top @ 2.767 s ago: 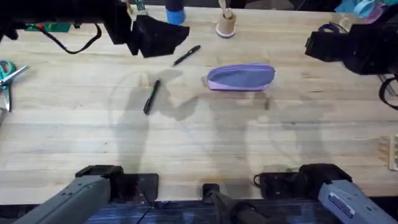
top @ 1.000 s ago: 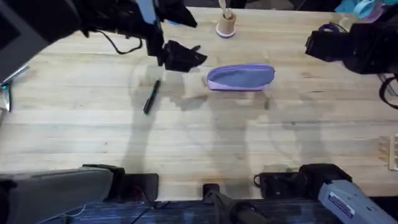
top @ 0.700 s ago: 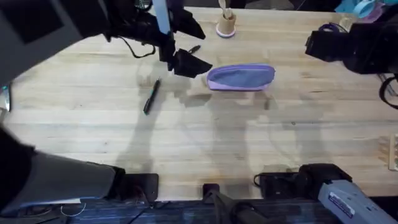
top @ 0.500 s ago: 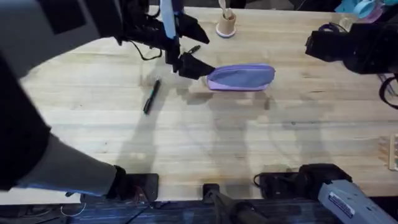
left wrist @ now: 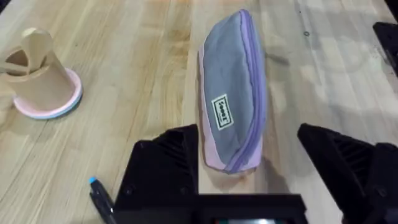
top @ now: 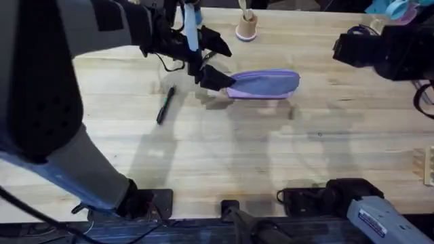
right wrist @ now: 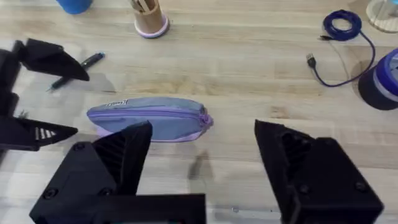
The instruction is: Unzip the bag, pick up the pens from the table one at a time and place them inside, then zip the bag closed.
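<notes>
The lavender bag (top: 263, 84) lies zipped on the table (top: 224, 156), its zipper (left wrist: 257, 93) running along the top. My left gripper (top: 222, 63) is open, its two fingers standing either side of the bag's left end (left wrist: 231, 118) without touching it. One dark pen (top: 165, 105) lies to the left of the bag. The other pen (right wrist: 93, 60) lies behind the left gripper; its blue-tipped end (left wrist: 99, 198) shows beside a finger. My right gripper (right wrist: 199, 180) hangs open above the table's back right, empty.
A wooden cup on a pink base (top: 247, 27) stands at the back, behind the bag. A blue cable (right wrist: 342, 25) and a blue-topped container (right wrist: 382, 84) are at the back right. A small wooden block (top: 427, 166) sits at the right edge.
My left arm has swung right from the back left corner and come down to the bag's left end. The bag, the pens and the right arm have not moved.
</notes>
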Robot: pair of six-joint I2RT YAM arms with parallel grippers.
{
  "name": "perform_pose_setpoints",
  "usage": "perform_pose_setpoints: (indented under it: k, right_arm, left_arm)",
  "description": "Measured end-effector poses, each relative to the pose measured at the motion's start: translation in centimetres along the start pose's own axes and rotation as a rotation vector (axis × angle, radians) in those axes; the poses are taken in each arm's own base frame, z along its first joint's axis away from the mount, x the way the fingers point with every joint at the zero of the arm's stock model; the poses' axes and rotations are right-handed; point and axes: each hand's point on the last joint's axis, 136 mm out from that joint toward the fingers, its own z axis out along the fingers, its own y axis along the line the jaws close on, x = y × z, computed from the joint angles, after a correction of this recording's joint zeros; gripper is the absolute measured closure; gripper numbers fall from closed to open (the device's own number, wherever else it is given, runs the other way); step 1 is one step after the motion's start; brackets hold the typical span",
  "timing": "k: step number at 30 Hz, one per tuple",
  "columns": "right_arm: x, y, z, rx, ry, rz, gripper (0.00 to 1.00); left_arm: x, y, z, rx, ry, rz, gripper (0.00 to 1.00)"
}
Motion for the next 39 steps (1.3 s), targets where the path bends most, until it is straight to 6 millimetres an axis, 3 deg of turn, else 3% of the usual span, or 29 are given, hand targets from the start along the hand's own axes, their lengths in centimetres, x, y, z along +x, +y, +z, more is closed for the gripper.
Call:
perform_pose_setpoints:
  k: [12, 18, 22, 26, 29, 31, 34, 36, 39]
  right_arm:
    - [0.0, 0.0, 0.0, 0.0, 0.0, 0.0, 0.006]
    - [0.0, 0.0, 0.0, 0.0, 0.0, 0.0, 0.006]
    - [0.0, 0.0, 0.0, 0.0, 0.0, 0.0, 0.006]
    - [0.0, 0.0, 0.0, 0.0, 0.0, 0.0, 0.006]
    - [0.0, 0.0, 0.0, 0.0, 0.0, 0.0, 0.005]
    - [0.0, 0.0, 0.0, 0.0, 0.0, 0.0, 0.006]
    - [0.0, 0.0, 0.0, 0.0, 0.0, 0.0, 0.006]
    - [0.0, 0.0, 0.0, 0.0, 0.0, 0.0, 0.006]
    - [0.0, 0.0, 0.0, 0.0, 0.0, 0.0, 0.006]
  left_arm:
    - [0.2, -1.8, 4.8, 0.098, 0.007, 0.069, 0.007]
    - [0.9, -1.4, 4.9, 0.071, 0.045, 0.072, 0.005]
    - [1.3, -0.9, 4.9, 0.046, 0.075, 0.075, 0.077]
    - [1.7, -0.6, 4.9, 0.027, 0.098, 0.076, 0.225]
    - [1.9, -0.4, 4.9, 0.018, 0.109, 0.077, 0.498]
    - [1.9, -0.4, 4.9, 0.016, 0.111, 0.077, 0.592]
    - [2.0, -0.3, 4.9, 0.013, 0.114, 0.079, 0.889]
    - [2.0, -0.3, 5.0, 0.01, 0.117, 0.085, 0.955]
    - [2.0, -0.2, 5.0, 0.009, 0.117, 0.086, 0.956]
